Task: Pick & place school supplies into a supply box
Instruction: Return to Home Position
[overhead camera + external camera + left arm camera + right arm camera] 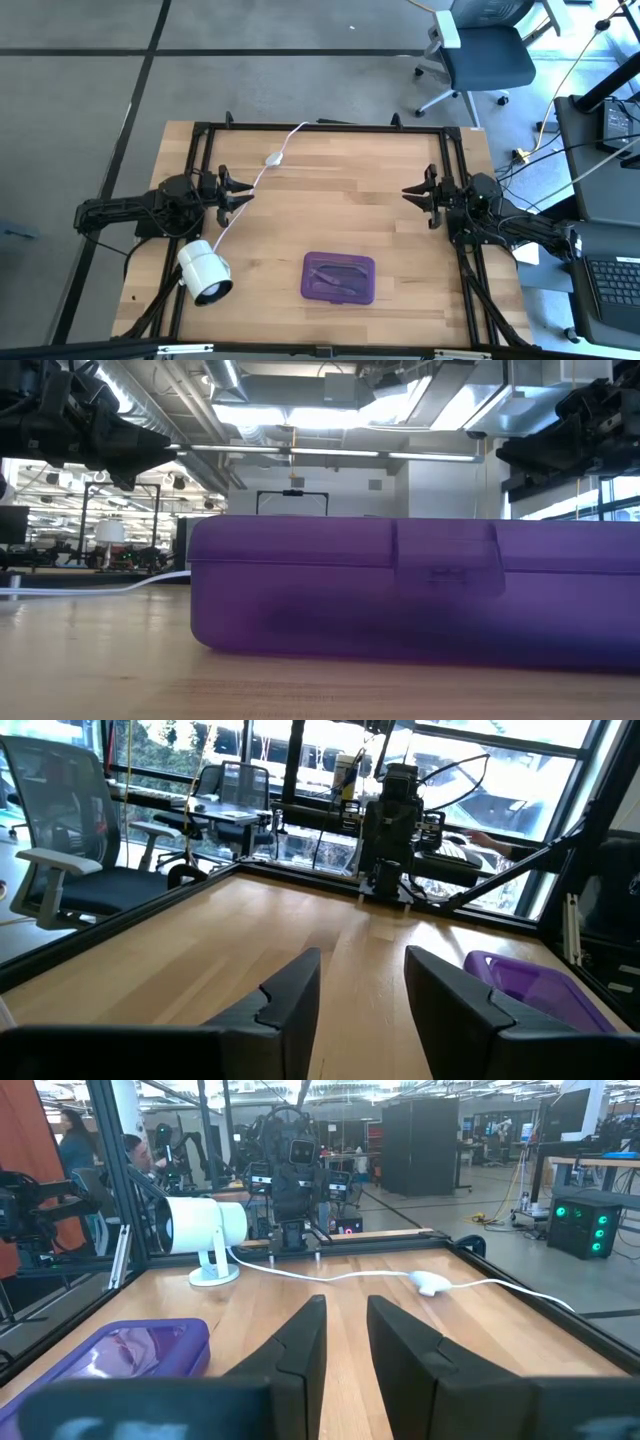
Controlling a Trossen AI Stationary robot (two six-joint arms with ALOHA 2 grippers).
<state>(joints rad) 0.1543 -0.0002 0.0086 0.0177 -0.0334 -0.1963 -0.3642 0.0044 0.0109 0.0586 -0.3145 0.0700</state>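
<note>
The supply box (338,278), a flat translucent purple case, lies closed on its underside near the middle of the table's near edge. It spans the middle and right of the low view (420,590). Thin dark shapes of school supplies (342,276) show faintly through its lid. My left gripper (245,192) hangs at the table's left side, pointing level toward the right, open with nothing between its fingers (362,990). My right gripper (410,192) hangs at the right side, pointing toward the left, its fingers a narrow gap apart and empty (347,1340). Both are far from the box.
A white cylindrical lamp (205,272) stands at the near left. Its white cable with an oval switch (275,157) runs to the far edge. Black frame rails (320,127) line the table's edges. Bare wood lies between the two grippers.
</note>
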